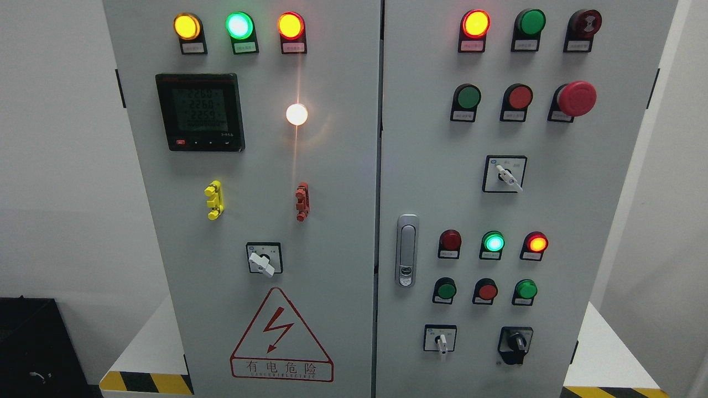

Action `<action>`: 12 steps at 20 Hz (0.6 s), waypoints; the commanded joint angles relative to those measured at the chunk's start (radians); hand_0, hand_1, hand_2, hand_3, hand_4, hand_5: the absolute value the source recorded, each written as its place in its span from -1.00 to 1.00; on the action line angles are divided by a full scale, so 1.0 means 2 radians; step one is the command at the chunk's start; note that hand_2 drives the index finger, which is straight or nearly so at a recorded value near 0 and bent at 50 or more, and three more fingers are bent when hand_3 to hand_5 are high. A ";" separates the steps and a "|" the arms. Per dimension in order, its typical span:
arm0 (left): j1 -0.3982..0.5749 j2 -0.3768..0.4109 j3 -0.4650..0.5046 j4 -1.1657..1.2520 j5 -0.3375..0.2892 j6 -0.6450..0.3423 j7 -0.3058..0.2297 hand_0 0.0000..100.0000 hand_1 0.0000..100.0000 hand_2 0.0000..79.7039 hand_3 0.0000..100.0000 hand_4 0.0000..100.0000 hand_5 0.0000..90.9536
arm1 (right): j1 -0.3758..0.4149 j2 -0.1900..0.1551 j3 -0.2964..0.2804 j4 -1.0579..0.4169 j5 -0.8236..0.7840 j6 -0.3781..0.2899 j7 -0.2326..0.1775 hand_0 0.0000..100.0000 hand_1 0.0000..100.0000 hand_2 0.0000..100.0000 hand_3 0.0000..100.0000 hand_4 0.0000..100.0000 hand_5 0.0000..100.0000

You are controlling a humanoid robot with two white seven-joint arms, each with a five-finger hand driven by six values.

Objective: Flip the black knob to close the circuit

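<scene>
A grey electrical cabinet (pixel 332 221) with two doors fills the head view. The black knob (pixel 516 344) sits at the lower right of the right door, on a black-edged plate, its handle pointing roughly straight down. To its left is a white-handled selector switch (pixel 441 339). Neither of my hands nor arms shows anywhere in the picture.
Lit lamps, push buttons and a red mushroom stop button (pixel 575 98) cover the right door, with a metal door latch (pixel 407 250) at its left edge. The left door carries a meter (pixel 200 111), another white selector (pixel 263 258) and a warning triangle (pixel 281 337). A black box (pixel 33 342) stands lower left.
</scene>
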 commanded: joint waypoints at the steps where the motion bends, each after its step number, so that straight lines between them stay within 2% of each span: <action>1: 0.000 0.000 0.000 0.000 0.000 0.000 0.000 -0.76 0.11 -1.00 -1.00 -1.00 -1.00 | 0.057 -0.007 -0.023 -0.045 -0.231 -0.016 0.049 -1.00 -0.93 -1.00 -0.75 -0.79 -0.91; 2: 0.000 0.000 0.000 0.000 0.000 0.000 0.000 -0.76 0.11 -1.00 -1.00 -1.00 -1.00 | 0.057 -0.007 -0.035 -0.045 -0.249 -0.015 0.070 -1.00 -0.95 -1.00 -0.88 -0.90 -1.00; 4: 0.000 0.000 0.000 0.000 0.000 0.000 0.000 -0.76 0.11 -1.00 -1.00 -1.00 -1.00 | 0.055 -0.007 -0.053 -0.045 -0.278 -0.012 0.098 -1.00 -0.96 -1.00 -1.00 -1.00 -1.00; 7: 0.000 0.000 0.000 0.000 0.000 0.000 0.000 -0.76 0.11 -1.00 -1.00 -1.00 -1.00 | 0.053 -0.006 -0.063 -0.045 -0.282 -0.011 0.115 -1.00 -0.96 -1.00 -1.00 -1.00 -1.00; 10: 0.000 0.000 0.000 0.000 0.000 0.000 0.000 -0.76 0.11 -1.00 -1.00 -1.00 -1.00 | 0.053 -0.006 -0.074 -0.045 -0.283 -0.012 0.143 -1.00 -0.97 -1.00 -1.00 -1.00 -1.00; 12: 0.000 0.000 0.000 0.000 0.000 0.000 0.000 -0.76 0.11 -1.00 -1.00 -1.00 -1.00 | 0.052 -0.006 -0.076 -0.045 -0.291 -0.012 0.148 -1.00 -0.97 -1.00 -1.00 -1.00 -1.00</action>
